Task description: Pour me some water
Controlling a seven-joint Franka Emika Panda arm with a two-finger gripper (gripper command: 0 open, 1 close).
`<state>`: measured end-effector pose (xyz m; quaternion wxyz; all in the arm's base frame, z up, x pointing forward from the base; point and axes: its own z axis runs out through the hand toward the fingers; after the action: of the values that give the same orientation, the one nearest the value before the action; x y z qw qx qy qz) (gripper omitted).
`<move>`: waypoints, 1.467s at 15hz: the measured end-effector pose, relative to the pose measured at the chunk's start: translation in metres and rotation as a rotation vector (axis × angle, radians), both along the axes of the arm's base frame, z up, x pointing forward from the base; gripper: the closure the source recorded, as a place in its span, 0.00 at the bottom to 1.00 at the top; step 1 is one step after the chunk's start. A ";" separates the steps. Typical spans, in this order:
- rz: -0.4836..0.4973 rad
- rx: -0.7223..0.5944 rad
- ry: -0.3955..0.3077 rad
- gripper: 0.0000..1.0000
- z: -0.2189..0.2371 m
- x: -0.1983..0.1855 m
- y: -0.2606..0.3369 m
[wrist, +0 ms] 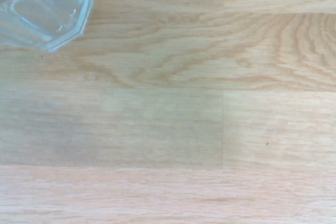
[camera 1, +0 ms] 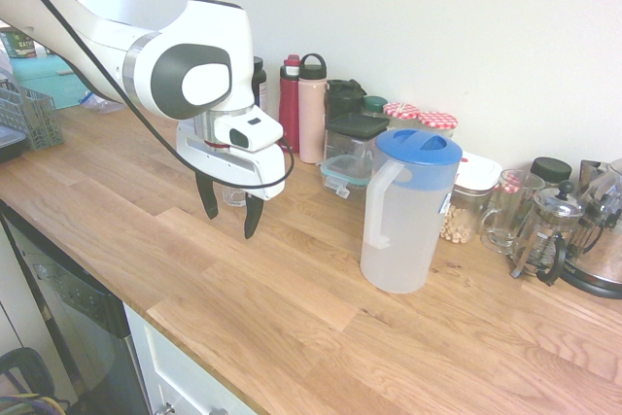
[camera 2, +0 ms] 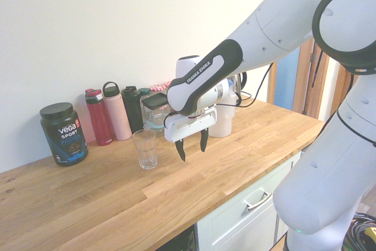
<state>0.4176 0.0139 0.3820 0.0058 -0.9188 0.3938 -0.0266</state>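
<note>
The water sits in a tall frosted white pitcher (camera 1: 406, 213) with a blue lid and looped handle, upright on the wooden counter (camera 1: 292, 308); the arm mostly hides it in the second exterior view. A clear empty drinking glass (camera 2: 145, 149) stands on the counter, and its faceted base (wrist: 42, 6) shows in the wrist view. My gripper (camera 1: 231, 213) hangs open just above the counter, fingers pointing down, empty. It is beside the glass (camera 1: 233, 195) and well to the left of the pitcher in the first exterior view.
Along the wall stand a red bottle (camera 1: 290, 102), a pink bottle (camera 1: 312, 109), a lidded container (camera 1: 352, 150), jars, a glass mug (camera 1: 507, 213) and a French press (camera 1: 550, 230). A dark Vega tub (camera 2: 63, 133) stands at the far end. A dish rack (camera 1: 27, 114) is nearby.
</note>
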 end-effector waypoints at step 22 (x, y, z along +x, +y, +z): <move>-0.220 -0.046 -0.137 0.00 0.195 -0.043 -0.201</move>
<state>0.3743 -0.1867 0.5767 0.0084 -0.8661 0.4900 -0.0988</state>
